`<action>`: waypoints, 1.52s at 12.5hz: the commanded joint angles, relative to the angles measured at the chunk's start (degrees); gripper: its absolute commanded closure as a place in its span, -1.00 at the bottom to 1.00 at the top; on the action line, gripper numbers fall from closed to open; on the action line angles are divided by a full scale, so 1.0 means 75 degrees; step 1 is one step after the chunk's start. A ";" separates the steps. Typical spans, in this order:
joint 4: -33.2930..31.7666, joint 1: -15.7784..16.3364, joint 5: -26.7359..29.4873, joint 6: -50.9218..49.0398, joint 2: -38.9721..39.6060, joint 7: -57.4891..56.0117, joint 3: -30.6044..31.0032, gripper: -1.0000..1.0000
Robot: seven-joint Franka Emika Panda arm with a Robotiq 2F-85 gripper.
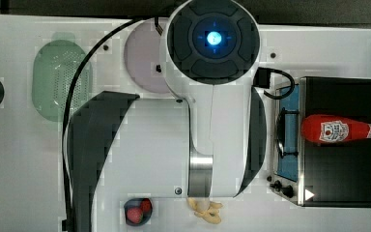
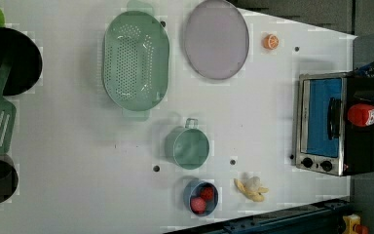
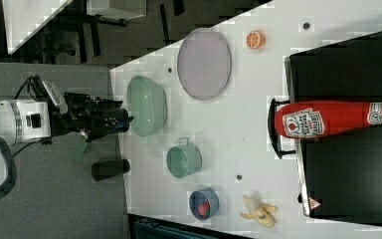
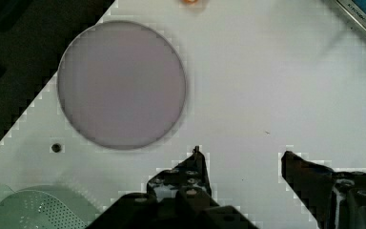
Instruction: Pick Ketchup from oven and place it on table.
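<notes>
Red and white, the ketchup [image 1: 340, 129] lies on the black top of the oven [image 1: 338, 166], near its front edge and just above the door handle; in the top view's right it shows at the oven's middle. The oven sits at the end of the table [image 2: 253, 126], its glass door shut as far as the left view shows. The gripper [image 4: 245, 164] hangs above bare tabletop, well apart from the bottle, its jaws spread with nothing between them. In the wrist view the purple plate [image 4: 121, 83] lies near the fingers [image 4: 193, 174], with the green colander [image 4: 38, 210] at the edge. A green cup [image 2: 187, 146], a bowl of strawberries [image 2: 200, 197], a peeled banana [image 2: 251, 187] and an orange half [image 2: 271, 42] lie scattered on the table.
</notes>
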 commanded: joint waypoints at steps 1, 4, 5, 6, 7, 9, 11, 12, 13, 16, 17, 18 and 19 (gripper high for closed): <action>-0.1512 -0.0300 -0.0127 -0.1890 -0.2822 0.0007 -0.0263 -0.50; -0.1512 -0.0304 -0.0134 -0.1839 -0.2809 0.0006 -0.0311 -1.00; -0.1512 -0.0313 -0.0140 -0.1730 -0.2787 0.0006 -0.0383 -1.00; -0.1511 -0.0321 -0.0144 -0.1523 -0.2753 0.0006 -0.0490 -1.00; -0.1512 -0.0344 -0.0156 -0.1285 -0.2699 0.0006 -0.0638 -1.00; -0.1511 -0.0427 -0.0156 -0.0907 -0.2478 0.0006 -0.1087 -1.00; -0.1495 -0.0493 -0.0157 -0.0801 -0.2126 0.0006 -0.1642 -1.00; -0.1489 -0.0513 -0.0157 -0.0740 -0.1904 0.0006 -0.1953 -1.00; -0.1489 -0.0521 -0.0157 -0.0592 -0.1661 0.0006 -0.2281 -1.00; -0.1473 -0.0595 -0.0168 0.0746 -0.0788 0.0006 -0.3295 -1.00; -0.1456 -0.0622 -0.0168 0.1265 -0.0518 0.0006 -0.3558 -1.00; -0.1419 -0.0635 -0.0167 0.1772 -0.0163 0.0006 -0.3845 -1.00; -0.1277 -0.0647 -0.0165 0.2054 0.0283 0.0006 -0.4079 -1.00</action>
